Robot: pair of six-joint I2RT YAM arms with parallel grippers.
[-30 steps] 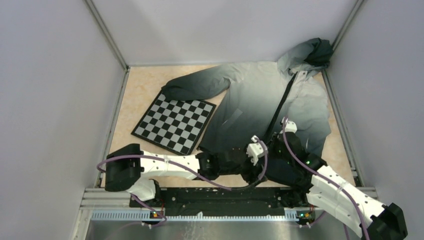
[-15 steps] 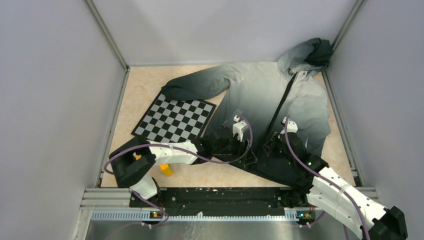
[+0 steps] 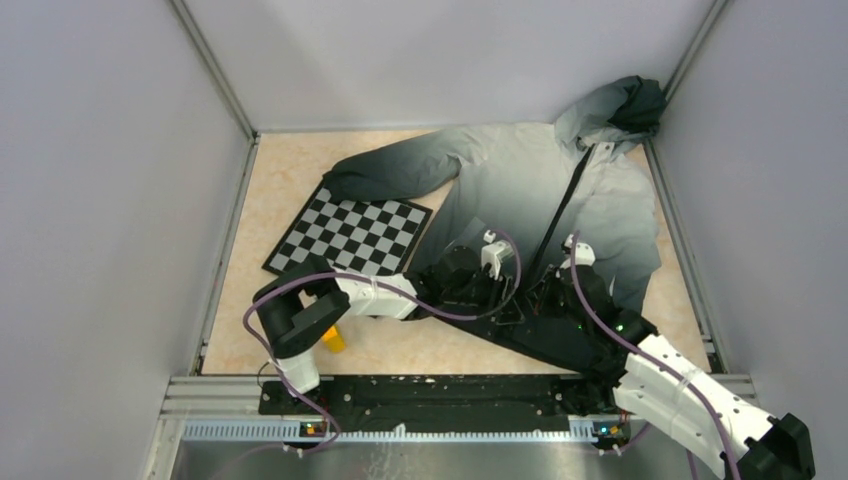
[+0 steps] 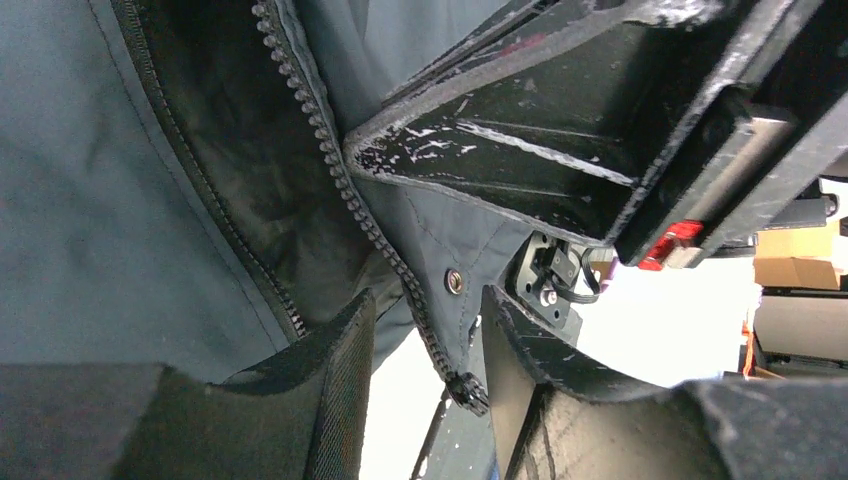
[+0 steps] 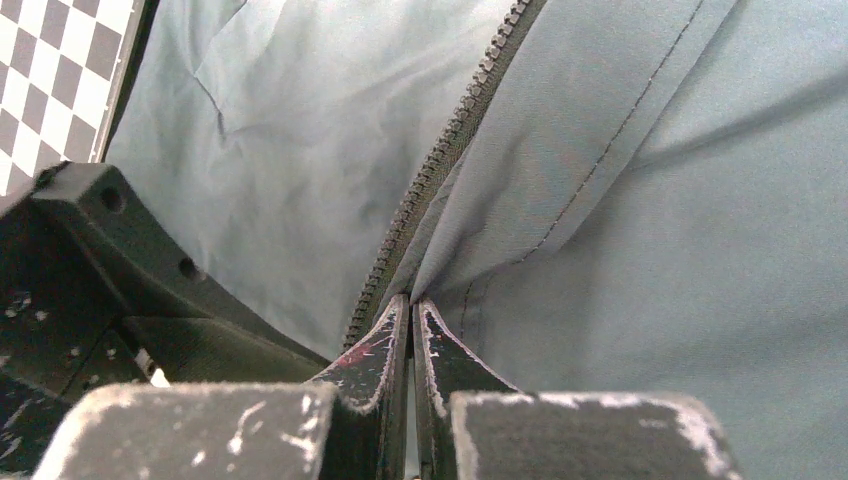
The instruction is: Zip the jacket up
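Observation:
The jacket (image 3: 500,180) lies spread on the right half of the table, hood at the far right corner, and its dark zipper (image 3: 560,210) runs down to the black hem. My right gripper (image 5: 411,305) is shut on the jacket's front edge beside the zipper teeth (image 5: 440,160); from above it sits at the hem (image 3: 547,297). My left gripper (image 4: 428,300) is open, with the other zipper tape's lower end (image 4: 466,388) and a metal snap (image 4: 455,281) hanging between the jaws. From above it is just left of the right one (image 3: 512,300).
A black-and-white checkerboard (image 3: 350,240) lies left of the jacket, also in the right wrist view (image 5: 50,70). A small yellow object (image 3: 332,338) sits near the left arm's base. Grey walls and metal rails (image 3: 225,240) enclose the table.
My left arm has swung up from the near edge and reached right onto the jacket's hem beside the right gripper, uncovering the yellow object. The right arm has stayed put.

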